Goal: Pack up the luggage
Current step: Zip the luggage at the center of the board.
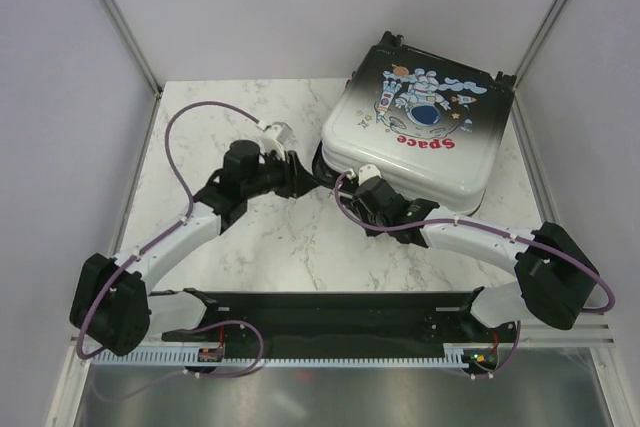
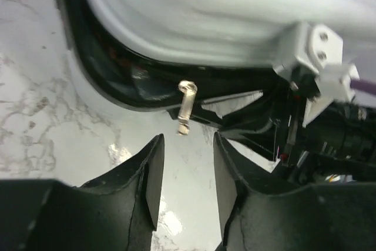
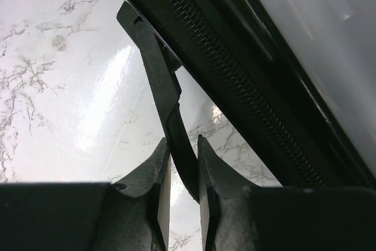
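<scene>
The luggage (image 1: 420,137), a black-to-white hard shell with an astronaut and red "Space" print, lies flat and closed at the back right of the table. My left gripper (image 1: 303,173) sits at its near left corner. In the left wrist view that gripper (image 2: 187,140) is open, and a small gold-coloured metal zipper tab (image 2: 187,107) hangs from the luggage rim (image 2: 135,86) just ahead of the fingertips, untouched. My right gripper (image 1: 350,189) is at the front edge. The right wrist view shows this gripper (image 3: 183,143) shut on a long black pull tab (image 3: 155,69) beside the zipper teeth (image 3: 235,69).
White marble table (image 1: 280,237) with grey walls on both sides and behind. The right arm's wrist and camera (image 2: 329,127) are close to the right of my left gripper. Purple cables (image 1: 180,147) loop over both arms. A black rail (image 1: 330,312) runs along the near edge.
</scene>
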### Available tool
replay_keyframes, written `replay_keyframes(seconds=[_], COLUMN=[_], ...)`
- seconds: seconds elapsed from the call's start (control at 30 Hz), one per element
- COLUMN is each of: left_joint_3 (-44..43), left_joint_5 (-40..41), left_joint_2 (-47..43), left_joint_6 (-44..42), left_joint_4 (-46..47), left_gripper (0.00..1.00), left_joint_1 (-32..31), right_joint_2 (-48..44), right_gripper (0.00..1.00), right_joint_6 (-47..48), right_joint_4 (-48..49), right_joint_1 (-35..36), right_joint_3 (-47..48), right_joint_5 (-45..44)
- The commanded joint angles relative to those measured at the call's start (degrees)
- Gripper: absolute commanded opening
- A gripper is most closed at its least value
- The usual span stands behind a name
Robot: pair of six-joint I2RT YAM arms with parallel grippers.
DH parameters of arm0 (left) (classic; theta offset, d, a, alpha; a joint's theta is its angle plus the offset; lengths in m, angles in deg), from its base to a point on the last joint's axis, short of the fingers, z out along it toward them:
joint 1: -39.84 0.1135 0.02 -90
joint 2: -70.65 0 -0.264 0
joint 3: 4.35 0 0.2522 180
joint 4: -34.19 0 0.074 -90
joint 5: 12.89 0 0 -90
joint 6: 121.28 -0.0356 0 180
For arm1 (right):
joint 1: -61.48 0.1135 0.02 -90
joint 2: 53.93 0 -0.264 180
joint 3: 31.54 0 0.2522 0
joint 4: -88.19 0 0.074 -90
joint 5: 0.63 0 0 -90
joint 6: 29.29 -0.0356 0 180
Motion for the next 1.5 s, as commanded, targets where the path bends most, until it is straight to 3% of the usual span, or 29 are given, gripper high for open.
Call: replay_keyframes(seconds=[0.0,0.1,0.27,0.4,0.6,0.97,1.1,1.13,1.3,1.47], left_joint_3=[2.26,6.29,10.09,10.62,8.78,2.63,2.45,2.27,2.62,2.45], left_joint_5=[14.52,27.54,34.80,39.28,39.91,47.37,49.30,50.35,51.25,41.95], left_joint_2=[-3.75,-6.22,-6.67,-3.51,1.94,11.79,12.23,12.40,11.01,5.39], left_joint_6=[-11.40,-13.43,-20.45,-25.02,-33.02,-41.73,-43.13,-43.31,-42.88,-40.77], left_joint_4=[2.77,5.49,12.96,16.29,20.70,21.58,22.54,22.63,22.55,18.17], left_gripper=[0.46,0.54,0.69,0.70,0.70,0.67,0.56,0.46,0.24,0.12], left_joint_1=[-10.75,-16.65,-22.71,-25.80,-27.82,-30.46,-31.07,-31.42,-31.78,-31.78], right_joint_2=[3.65,3.73,3.47,3.38,2.07,0.83,1.36,1.36,1.45,1.71], right_gripper=[0.00,0.00,0.00,0.00,0.00,0.00,0.00,0.00,0.00,0.00], right_joint_6=[-14.06,-14.14,-14.67,-15.29,-16.52,-17.31,-17.22,-17.13,-16.96,-16.69], right_joint_4=[-18.80,-18.62,-18.27,-18.10,-18.01,-18.54,-18.45,-18.45,-18.36,-18.10], right_joint_1=[-6.24,-6.24,-6.24,-6.24,-6.24,-6.24,-6.24,-6.24,-6.24,-6.15], right_joint_3=[-5.44,-5.61,-6.14,-6.49,-7.55,-7.90,-7.81,-7.81,-7.81,-7.72], right_joint_5=[-4.00,-3.82,-3.55,-3.47,-3.64,-4.35,-4.35,-4.35,-4.08,-3.73])
